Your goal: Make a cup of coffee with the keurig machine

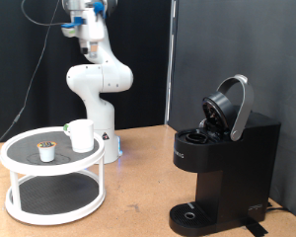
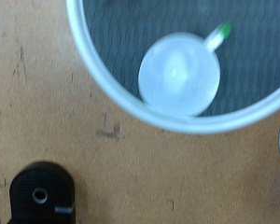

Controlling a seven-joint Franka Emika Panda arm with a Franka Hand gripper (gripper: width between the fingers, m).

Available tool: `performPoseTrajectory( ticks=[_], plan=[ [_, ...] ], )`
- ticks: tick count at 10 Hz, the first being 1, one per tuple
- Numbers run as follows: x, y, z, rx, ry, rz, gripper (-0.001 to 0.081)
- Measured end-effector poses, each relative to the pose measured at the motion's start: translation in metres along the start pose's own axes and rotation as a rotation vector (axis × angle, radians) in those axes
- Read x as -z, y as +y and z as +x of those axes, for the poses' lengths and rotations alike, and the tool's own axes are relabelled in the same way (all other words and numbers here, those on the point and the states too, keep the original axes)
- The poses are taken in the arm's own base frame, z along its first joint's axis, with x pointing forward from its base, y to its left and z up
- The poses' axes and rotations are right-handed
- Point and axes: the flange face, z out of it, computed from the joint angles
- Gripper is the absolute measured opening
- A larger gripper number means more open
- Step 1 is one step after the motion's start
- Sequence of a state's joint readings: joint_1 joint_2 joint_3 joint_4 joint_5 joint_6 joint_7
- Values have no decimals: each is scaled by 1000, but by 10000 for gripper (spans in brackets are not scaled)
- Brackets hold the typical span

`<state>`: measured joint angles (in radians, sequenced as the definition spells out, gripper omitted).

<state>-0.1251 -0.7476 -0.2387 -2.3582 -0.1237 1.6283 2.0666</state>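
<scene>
Keurig machine (image 1: 225, 158) is seen whole only in the exterior view, at that view's right on the wooden surface (image 1: 138, 163), with its hinged lid (image 1: 232, 107) raised and the round drip base at its foot. In the wrist view only a black rounded part (image 2: 42, 194) is caught at a corner of the picture. The cup (image 1: 81, 135) is set on the upper shelf of a white two-tier round stand (image 1: 53, 175) at the exterior view's left, with a small dark-topped pod (image 1: 47, 150) just beside it on the same shelf. From the wrist view the cup (image 2: 179, 74) is looked into from above, and a greenish mark is shown at its side. The gripper is shown near the top of the exterior view, but the state of the jaws cannot be told.
</scene>
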Motion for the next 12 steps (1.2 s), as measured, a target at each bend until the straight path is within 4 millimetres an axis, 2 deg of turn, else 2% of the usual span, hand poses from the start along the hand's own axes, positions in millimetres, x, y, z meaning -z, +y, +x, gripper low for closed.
performPoseTrajectory(
  ticks=[3,6,9,12],
  plan=[
    [-5,-29,37,-59,-25,13,734],
    [-9,-52,60,-74,-16,3,734],
    [-12,-57,62,-54,-4,-4,734],
    [-35,-60,62,1,-15,2,734]
  ],
)
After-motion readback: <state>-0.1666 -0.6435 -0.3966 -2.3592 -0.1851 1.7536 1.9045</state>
